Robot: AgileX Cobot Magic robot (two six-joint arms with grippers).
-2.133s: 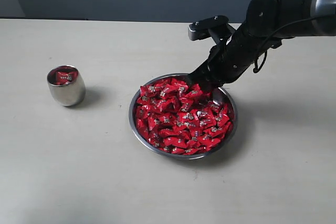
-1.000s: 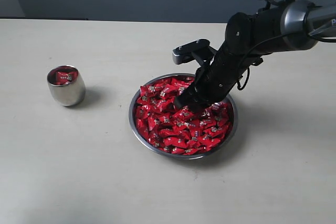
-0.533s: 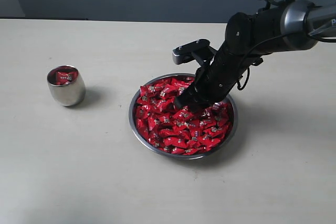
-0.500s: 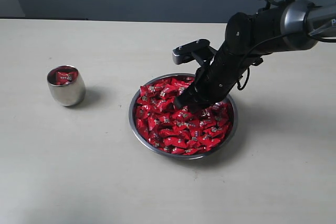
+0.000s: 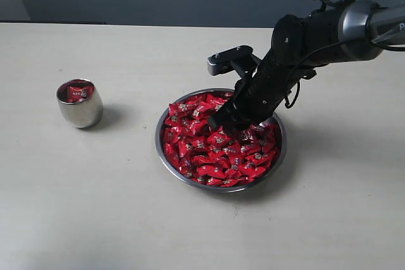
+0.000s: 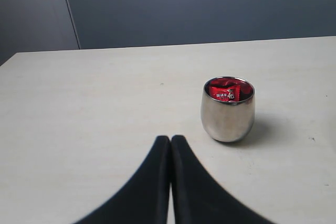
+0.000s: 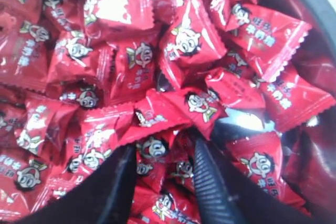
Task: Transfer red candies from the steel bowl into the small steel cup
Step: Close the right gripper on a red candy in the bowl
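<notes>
Your right gripper (image 5: 223,122) is down in the bowl (image 5: 157,142), its tips buried in the red candies (image 5: 205,153) that heap it full. Its fingers (image 7: 212,182) are partly open, with no wrapper pinched between them. Loose candies press in all round. The cup (image 5: 80,110) stands upright well apart from that gripper, beyond the bowl's opposite rim, with a few red candies inside. Your left gripper (image 6: 170,140) is fully closed and empty, its tips pointing at the cup nearby without touching it.
</notes>
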